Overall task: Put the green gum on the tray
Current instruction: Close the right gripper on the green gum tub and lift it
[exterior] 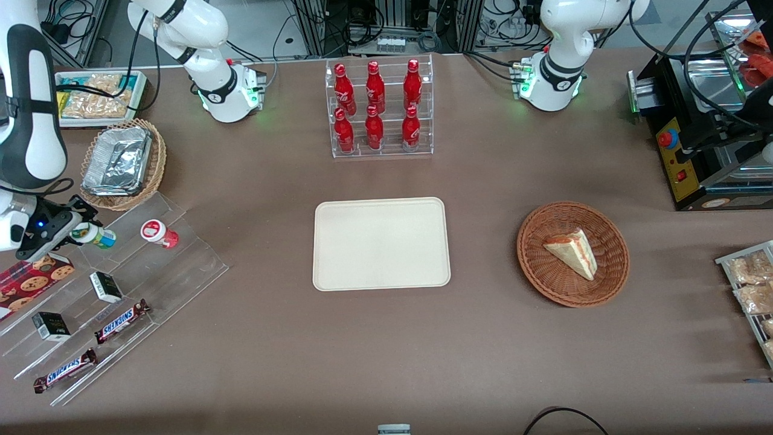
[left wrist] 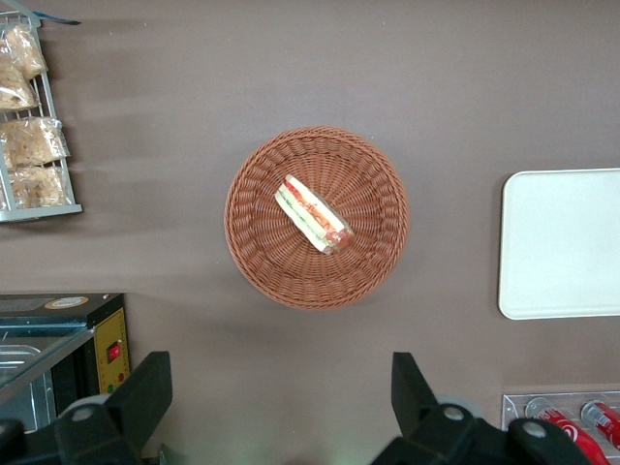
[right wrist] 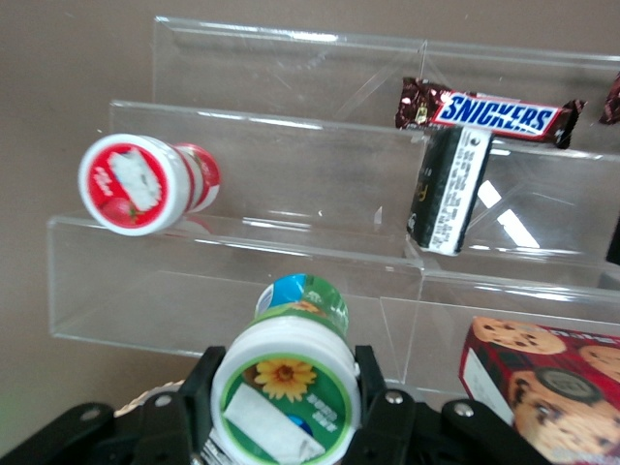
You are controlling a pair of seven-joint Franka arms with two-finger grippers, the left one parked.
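Observation:
The green gum (right wrist: 288, 387) is a small bottle with a white lid bearing a green mark and a green-blue label. My right gripper (right wrist: 286, 397) is shut on it, one finger pressed on each side of the lid. In the front view the gripper (exterior: 77, 232) holds the gum (exterior: 95, 235) just above the top step of a clear acrylic stand (exterior: 145, 266), at the working arm's end of the table. The cream tray (exterior: 381, 243) lies flat at the table's middle, well apart from the gripper. It also shows in the left wrist view (left wrist: 562, 242).
A red-lidded gum bottle (exterior: 159, 233) lies on the stand beside the gripper. Snickers bars (exterior: 122, 321) and small black boxes (exterior: 106, 286) sit on lower steps, and a cookie box (exterior: 30, 279) on the top step. A foil-tray basket (exterior: 121, 163), a cola bottle rack (exterior: 379, 109) and a sandwich basket (exterior: 572, 254) stand around.

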